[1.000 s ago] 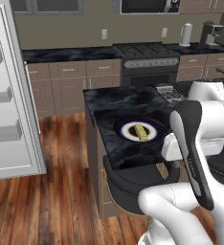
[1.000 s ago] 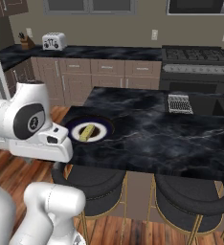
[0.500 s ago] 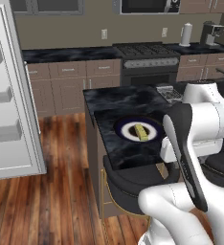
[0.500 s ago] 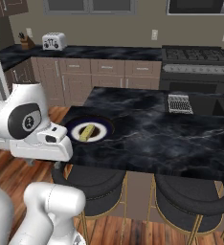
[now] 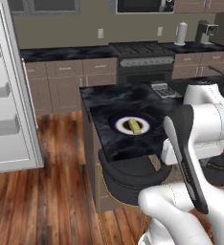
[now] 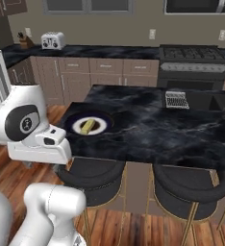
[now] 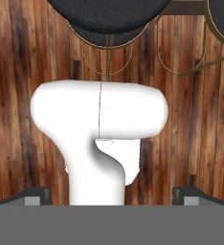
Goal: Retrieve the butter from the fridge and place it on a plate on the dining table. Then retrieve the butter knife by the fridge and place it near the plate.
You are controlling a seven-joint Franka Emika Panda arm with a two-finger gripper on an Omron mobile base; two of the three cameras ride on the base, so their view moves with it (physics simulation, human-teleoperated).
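The butter (image 5: 135,126) lies on the centre of the plate (image 5: 117,121), a small yellow stick much smaller than the plate. The plate sits on the dining table (image 5: 104,100), near the edge that faces the robot, above a round dark stool (image 5: 128,173). In the right base view the same butter (image 6: 88,125) rests on the plate (image 6: 75,119) at the near left part of the table (image 6: 157,129).

The gripper (image 7: 112,192) is wide open; its two dark finger tips (image 7: 35,193) stand far apart and hold nothing. It points down at the wooden floor (image 7: 190,119), touching nothing.

The fridge (image 5: 8,105) stands to the left with its pale shelves showing, well apart from the table.
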